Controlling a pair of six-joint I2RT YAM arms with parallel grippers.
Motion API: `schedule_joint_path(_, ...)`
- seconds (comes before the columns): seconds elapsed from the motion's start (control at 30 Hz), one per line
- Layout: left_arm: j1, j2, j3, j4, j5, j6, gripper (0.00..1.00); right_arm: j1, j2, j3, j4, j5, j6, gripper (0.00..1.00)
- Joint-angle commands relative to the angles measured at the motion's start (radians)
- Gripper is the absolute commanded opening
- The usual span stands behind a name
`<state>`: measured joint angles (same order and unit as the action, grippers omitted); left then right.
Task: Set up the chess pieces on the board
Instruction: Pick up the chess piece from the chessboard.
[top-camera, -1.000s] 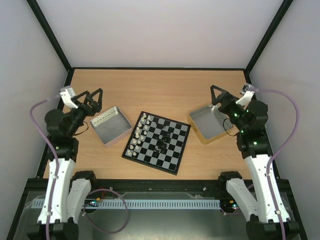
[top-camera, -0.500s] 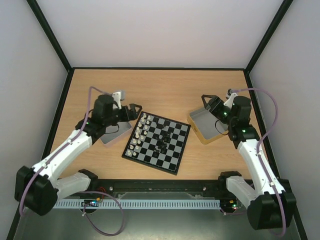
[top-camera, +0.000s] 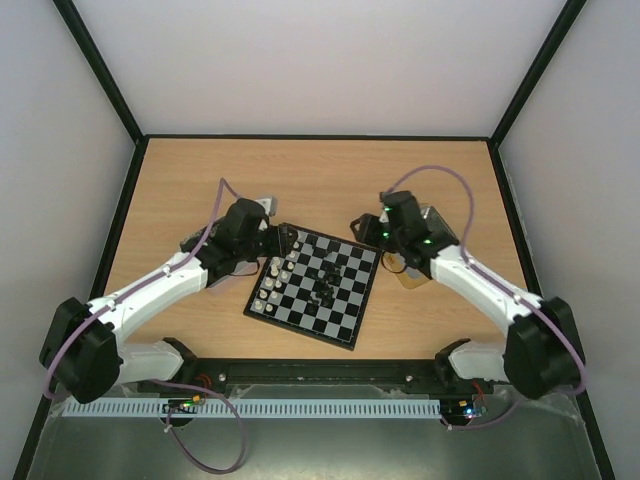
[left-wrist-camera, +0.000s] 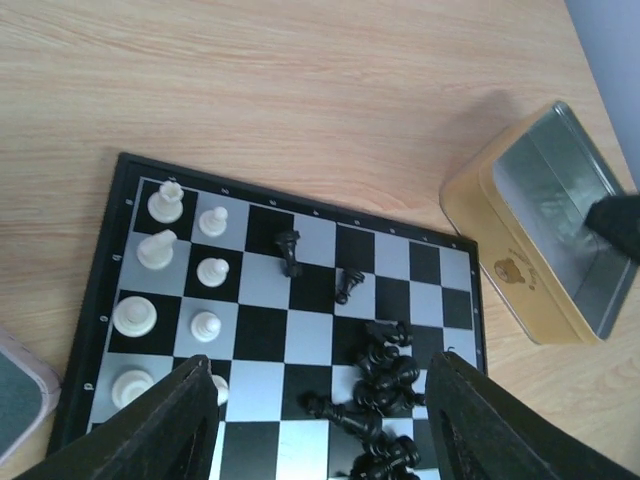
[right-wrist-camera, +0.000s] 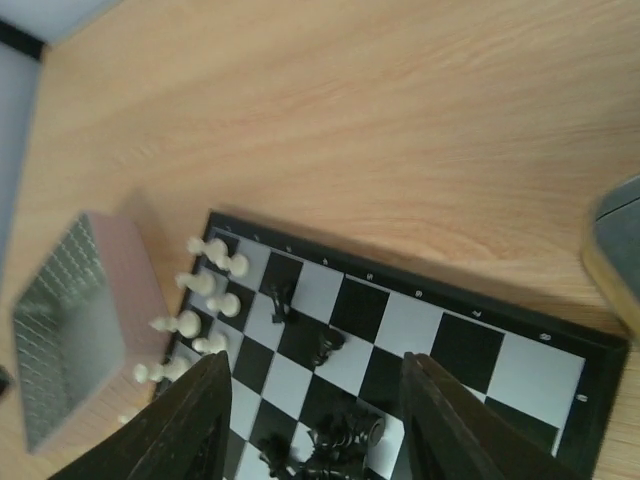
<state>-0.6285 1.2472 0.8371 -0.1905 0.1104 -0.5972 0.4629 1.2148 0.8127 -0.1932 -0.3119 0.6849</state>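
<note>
Both arms lean over the far edge of the chessboard (top-camera: 335, 315). The left end effector (left-wrist-camera: 320, 362) and right end effector (right-wrist-camera: 315, 360) are spread wide and empty, I'd guess ready to pick from the black pieces (left-wrist-camera: 385, 375) heaped at its centre. The white pieces (left-wrist-camera: 160, 250) stand ranked along its left edge. The board lies on a pale wooden worktop (top-camera: 320, 175), with plain walls around it.

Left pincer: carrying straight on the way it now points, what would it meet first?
Most likely the board, around the heap of black pieces that shows just ahead of the open left pincer. Depth is unclear, so a piece could come before the board surface.
</note>
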Motion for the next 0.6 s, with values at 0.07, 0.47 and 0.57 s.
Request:
schedule_joint_path(0.07,-0.007,-0.044,-0.015,0.047,-0.121,-0.025,0.58,0.182,0.217,0.159,-0.101,0.213,-0.041,0.44)
schedule_joint_path(0.47,0.02,-0.184,-0.109,0.132,-0.205,-0.066,0.61,0.311,0.559,0.418,-0.204,0.312,-0.077,0.38)
schedule_joint_path(0.57,0.03,-0.203,-0.127,0.15,-0.201,-0.074,0.63,0.315,0.61,0.454,-0.214,0.314,-0.079,0.36)
